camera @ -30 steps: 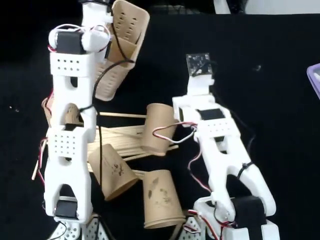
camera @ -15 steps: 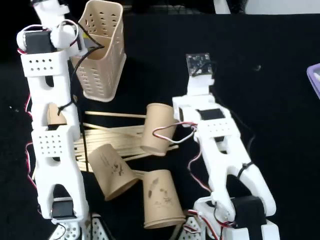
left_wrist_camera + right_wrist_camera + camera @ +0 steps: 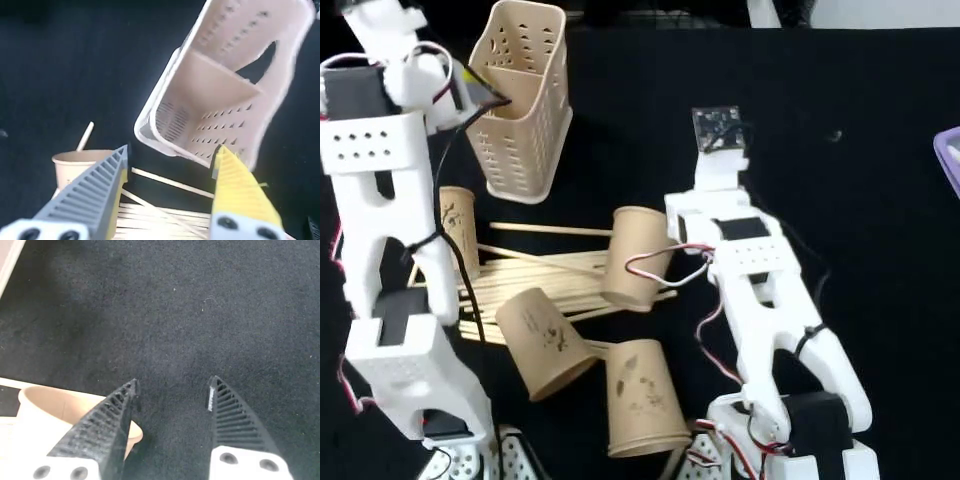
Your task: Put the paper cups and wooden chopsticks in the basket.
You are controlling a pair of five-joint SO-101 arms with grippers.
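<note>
- Beige plastic basket (image 3: 520, 110) stands at the far part of the black counter (image 3: 880, 220). Its mouth seems to face up, and I see nothing inside it.
- Left tool (image 3: 171, 148) hangs just beside the near rim of the basket, with its jaws wide apart and nothing between them.
- All the paper cups are outside the basket. The standing cup (image 3: 457, 228) is just in front of the basket. The lying cup (image 3: 638, 258) is in front of it toward the right arm, on top of the wooden chopsticks (image 3: 545, 275). A third cup (image 3: 545, 342) and a fourth cup (image 3: 642, 397) lie farther from the basket, beyond the sticks.
- Right tool (image 3: 174, 381) is well apart from the basket, over bare counter. It is open and empty, and the lying cup is just beside one of its jaws.
- The step in hand, as I judge it, is the setting of the basket by the left tool, which has just let go of it, and the standing cup is the closest choice to the basket.
- To pick a cup well, lower one jaw inside the cup and one outside, against the wall.
- Close softly, because thin paper will probably crush or slip.
- Lift the cup higher than the rim before crossing over the basket. The basket looks light and a knock could tip it.
- Let go low over the mouth, so that the cup drops inside.
</note>
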